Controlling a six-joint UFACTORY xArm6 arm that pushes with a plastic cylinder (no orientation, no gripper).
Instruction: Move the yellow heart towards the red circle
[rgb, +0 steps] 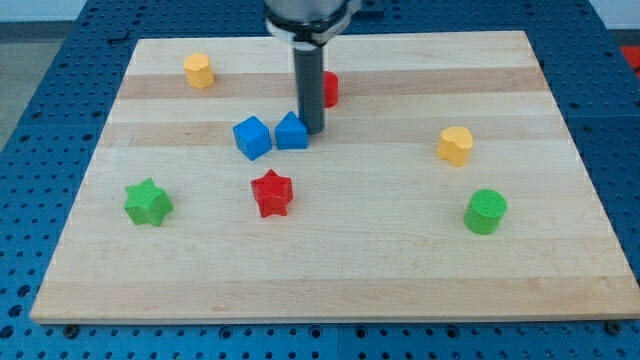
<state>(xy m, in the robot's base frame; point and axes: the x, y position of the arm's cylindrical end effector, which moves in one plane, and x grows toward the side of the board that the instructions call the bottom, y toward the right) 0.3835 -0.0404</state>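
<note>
The yellow heart (455, 145) lies at the view's right of the wooden board. The red circle (329, 89) sits near the view's top centre, partly hidden behind the dark rod. My tip (314, 131) rests just right of a blue triangular block (291, 132), below the red circle and far left of the yellow heart. It looks to be touching the blue block's right side.
A blue cube (252, 137) sits beside the blue triangular block. A red star (271, 192) lies below them, a green star (147, 202) at the left, a green cylinder (486, 211) at the lower right, a yellow hexagon (199, 71) at the top left.
</note>
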